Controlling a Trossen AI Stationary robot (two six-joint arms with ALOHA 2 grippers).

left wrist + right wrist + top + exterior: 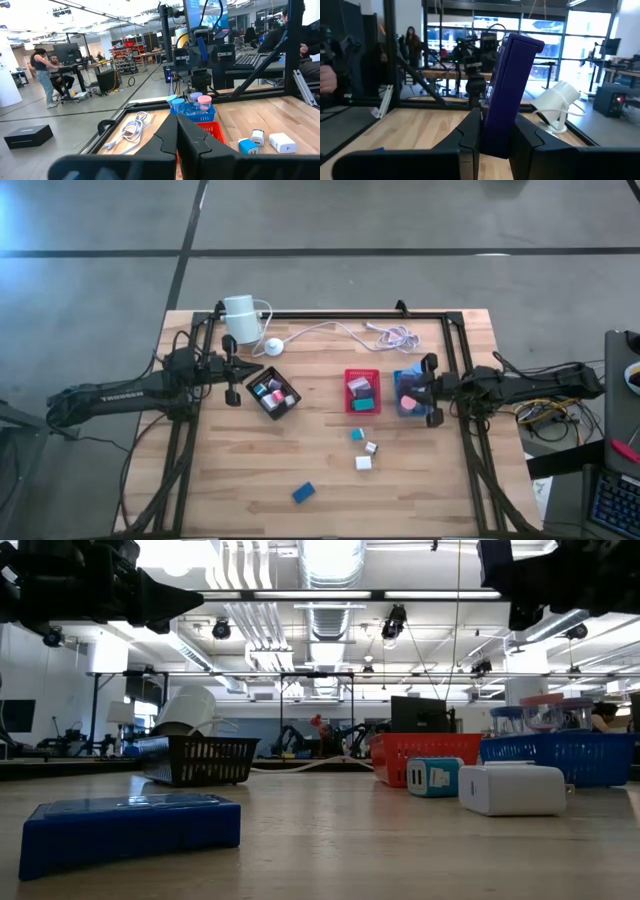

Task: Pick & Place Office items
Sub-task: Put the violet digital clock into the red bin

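The right gripper (495,142), at the right of the high view beside the blue mesh tray (410,402), pinched a flat purple rectangular block (507,95) upright between its fingers. The left gripper (236,378), fingers pressed together and empty, hovered left of the black mesh tray (273,394). Loose pieces lay lower centre: a teal block (357,435), two white blocks (364,463) and a blue block (304,493).

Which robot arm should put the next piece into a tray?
Probably the right. The right gripper already has a purple block pinched upright between its fingers, and it hovers by the blue tray. The left gripper is shut on nothing, beside the black tray.
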